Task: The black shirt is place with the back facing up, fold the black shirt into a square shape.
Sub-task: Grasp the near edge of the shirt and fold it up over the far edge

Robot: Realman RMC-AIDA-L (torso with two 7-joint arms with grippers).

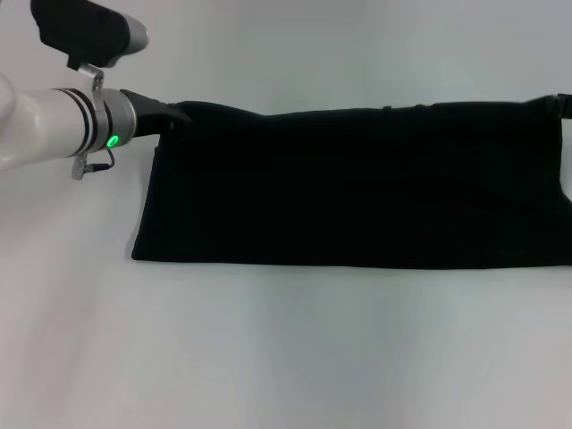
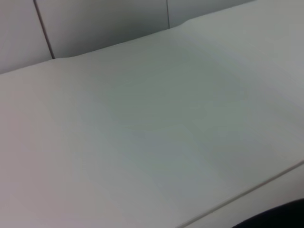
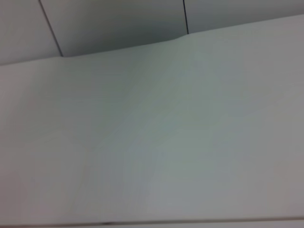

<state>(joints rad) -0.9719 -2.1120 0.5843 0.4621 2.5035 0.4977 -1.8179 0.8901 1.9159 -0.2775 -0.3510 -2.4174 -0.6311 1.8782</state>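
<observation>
The black shirt lay folded into a long band across the white surface, running to the right edge of the head view. The left claw sat at its far left corner, apparently touching the cloth; whether it was clenched could not be told. The right claw was just visible at the right edge.

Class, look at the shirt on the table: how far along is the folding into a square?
Partly done: the black shirt already lies as a long flat band on the table, sleeves not showing. In hand: the left gripper is at its far left corner. Left: folding the band's length down to a square.
</observation>
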